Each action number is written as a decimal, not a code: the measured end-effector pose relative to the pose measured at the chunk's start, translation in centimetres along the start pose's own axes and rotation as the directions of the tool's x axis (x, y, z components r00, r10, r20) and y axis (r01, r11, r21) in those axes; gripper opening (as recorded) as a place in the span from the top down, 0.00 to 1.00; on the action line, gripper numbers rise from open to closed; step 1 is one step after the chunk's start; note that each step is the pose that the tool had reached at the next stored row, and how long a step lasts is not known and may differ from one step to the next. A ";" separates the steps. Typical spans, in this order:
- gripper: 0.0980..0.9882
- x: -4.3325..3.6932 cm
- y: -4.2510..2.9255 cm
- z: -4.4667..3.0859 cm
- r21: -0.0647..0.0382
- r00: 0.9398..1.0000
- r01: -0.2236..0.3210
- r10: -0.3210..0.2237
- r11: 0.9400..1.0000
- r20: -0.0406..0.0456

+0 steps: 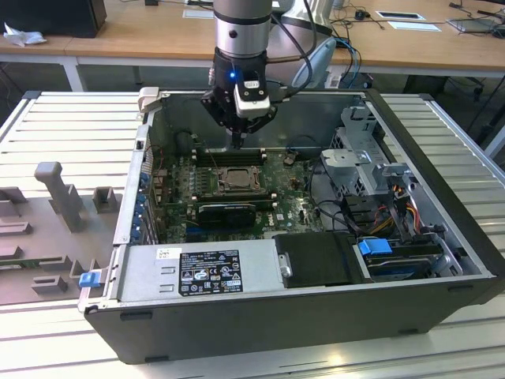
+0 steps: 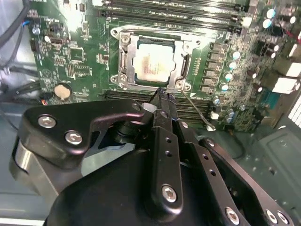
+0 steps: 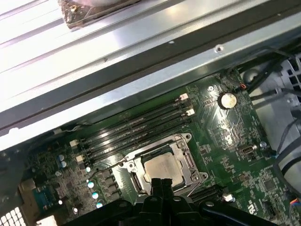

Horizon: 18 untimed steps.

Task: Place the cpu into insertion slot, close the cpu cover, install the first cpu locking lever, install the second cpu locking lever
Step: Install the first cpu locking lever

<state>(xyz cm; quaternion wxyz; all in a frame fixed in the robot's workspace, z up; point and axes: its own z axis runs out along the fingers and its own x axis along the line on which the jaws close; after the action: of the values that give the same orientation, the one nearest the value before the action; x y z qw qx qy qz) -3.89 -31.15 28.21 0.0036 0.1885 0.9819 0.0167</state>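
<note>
The cpu (image 2: 153,63) lies flat in the insertion slot (image 2: 117,35) on the green board, with the silvery cpu cover (image 2: 184,66) down around it. A thin wire locking lever (image 2: 197,113) sticks out from the socket's corner, unlatched. My gripper (image 2: 161,93) hangs just over the socket's edge beside that lever, its fingers pressed together with nothing seen between them. In the exterior view the gripper (image 1: 237,144) sits above the far edge of the socket (image 1: 234,180), inside the open computer case. The first wrist view shows the cpu (image 3: 163,167) just past the fingertips (image 3: 156,182).
Long black memory slots (image 3: 136,127) run beside the socket. A black expansion card (image 1: 227,212) lies on its near side, then the power supply (image 1: 209,268). A drive cage (image 1: 367,158) and cables (image 1: 394,209) fill the exterior view's right. The case wall (image 3: 141,61) is close behind.
</note>
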 end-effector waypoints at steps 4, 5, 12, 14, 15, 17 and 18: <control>0.99 0.00 0.00 0.00 0.000 0.998 0.060 -0.060 0.998 -0.002; 0.99 0.00 0.00 0.00 0.000 0.998 0.068 -0.068 0.998 -0.002; 0.99 0.11 -0.05 0.00 0.000 0.996 0.090 -0.090 0.996 -0.003; 0.99 0.15 -0.06 0.00 0.000 0.996 0.090 -0.090 0.996 -0.003; 0.99 0.19 -0.07 0.00 0.000 0.996 0.091 -0.091 0.996 -0.003; 0.99 0.22 -0.09 0.00 0.000 0.996 0.094 -0.094 0.996 -0.003; 0.99 0.25 -0.10 0.00 0.000 0.995 0.098 -0.098 0.995 -0.003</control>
<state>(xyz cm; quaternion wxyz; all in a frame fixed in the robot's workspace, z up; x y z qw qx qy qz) -4.16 -31.15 28.21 0.0028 0.1399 0.9900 0.0169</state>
